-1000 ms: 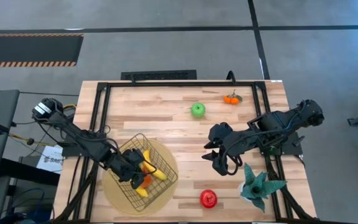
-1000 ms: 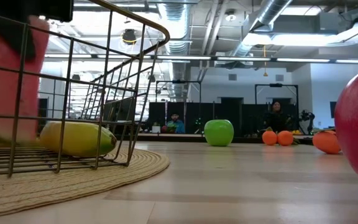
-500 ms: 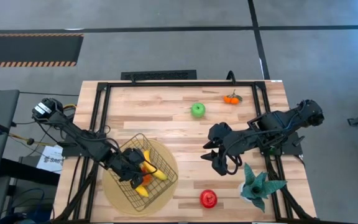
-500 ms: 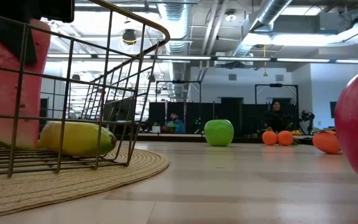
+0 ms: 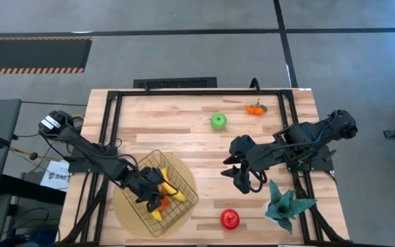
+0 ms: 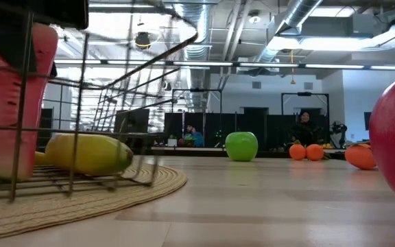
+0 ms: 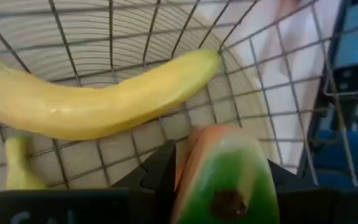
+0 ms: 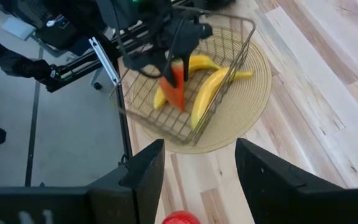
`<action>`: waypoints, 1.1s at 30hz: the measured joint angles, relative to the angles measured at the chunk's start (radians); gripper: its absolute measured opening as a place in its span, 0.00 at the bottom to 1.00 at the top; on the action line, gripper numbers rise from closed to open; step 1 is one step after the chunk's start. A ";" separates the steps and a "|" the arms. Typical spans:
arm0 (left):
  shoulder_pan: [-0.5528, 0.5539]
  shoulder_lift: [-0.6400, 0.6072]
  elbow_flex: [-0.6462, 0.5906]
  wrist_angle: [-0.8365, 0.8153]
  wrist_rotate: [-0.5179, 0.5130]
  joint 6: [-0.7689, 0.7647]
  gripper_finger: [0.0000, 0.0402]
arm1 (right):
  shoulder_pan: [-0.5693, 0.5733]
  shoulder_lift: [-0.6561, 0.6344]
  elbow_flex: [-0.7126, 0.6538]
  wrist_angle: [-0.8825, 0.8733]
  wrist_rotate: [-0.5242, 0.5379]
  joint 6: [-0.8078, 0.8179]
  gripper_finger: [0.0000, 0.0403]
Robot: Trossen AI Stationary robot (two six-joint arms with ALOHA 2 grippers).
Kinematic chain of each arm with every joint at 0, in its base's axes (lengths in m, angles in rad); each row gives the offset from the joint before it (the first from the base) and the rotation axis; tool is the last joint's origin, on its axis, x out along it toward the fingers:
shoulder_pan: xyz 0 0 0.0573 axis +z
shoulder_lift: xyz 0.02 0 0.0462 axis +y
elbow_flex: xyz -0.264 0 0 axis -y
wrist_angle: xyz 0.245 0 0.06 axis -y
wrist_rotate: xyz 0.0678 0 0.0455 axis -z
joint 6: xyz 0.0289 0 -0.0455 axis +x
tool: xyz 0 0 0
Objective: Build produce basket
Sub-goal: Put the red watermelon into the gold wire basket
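My left gripper (image 5: 155,199) reaches into the dark wire basket (image 5: 184,180), shut on the red-orange wedge slice (image 8: 176,87). The low view shows the wedge (image 6: 5,110) behind the basket wires. Two yellow bananas (image 7: 104,99) (image 7: 17,168) lie on the basket floor. The basket stands on a round tan disc (image 5: 125,213). My right gripper (image 5: 242,180) hovers open over the table's middle right, touching nothing. On the bare table sit the green apple (image 5: 218,121), the leafy oranges (image 5: 255,108) and the shiny red fruit (image 5: 230,219). My left gripper pinches the wedge slice between its two fingers (image 7: 160,171) at the green rind end (image 7: 229,180). It comes from above, pointing down into the basket. The wedge hangs upright below the fingers, red tip (image 8: 180,104) down. I cannot tell whether the tip touches the basket floor.
A teal spiky plant (image 5: 286,202) stands near the table's right near corner, close to the right arm. A dark metal frame (image 5: 177,92) runs around the tabletop. Bare wood lies between the basket and the apple. People sit in the room far behind the table.
My left gripper has moved down and slightly toward the near edge inside the basket, still shut on the wedge, which now sits lower. The basket has been jolted and shifted a little on the disc, and the banana in it moved along.
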 joint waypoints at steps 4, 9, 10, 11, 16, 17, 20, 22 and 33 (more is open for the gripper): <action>0.010 0.053 0.001 0.081 0.026 0.057 0.26 | 0.000 0.000 0.000 0.001 0.000 0.000 0.53; 0.037 0.049 0.009 0.079 0.032 0.112 0.25 | 0.000 0.000 0.000 0.001 0.000 0.000 0.53; 0.043 0.049 0.009 0.073 0.029 0.119 0.25 | 0.000 0.000 0.000 0.001 0.000 0.001 0.53; 0.047 0.048 0.009 0.063 0.024 0.121 0.25 | 0.000 0.000 0.000 0.001 0.000 0.001 0.53; 0.061 0.047 0.009 0.035 0.040 0.123 0.26 | 0.000 0.000 0.000 0.001 0.000 0.003 0.53; 0.061 0.048 0.009 0.032 0.051 0.131 0.28 | 0.000 0.000 0.000 0.002 0.000 0.003 0.53; 0.061 0.054 0.002 -0.003 0.055 0.137 0.42 | 0.000 0.000 0.000 0.002 0.000 0.002 0.53; 0.063 0.055 0.002 -0.012 0.059 0.126 0.51 | 0.000 0.000 0.000 0.002 0.000 0.002 0.53; 0.085 -0.030 0.102 -0.164 0.046 0.119 0.65 | 0.000 0.000 0.000 -0.001 -0.005 0.002 0.53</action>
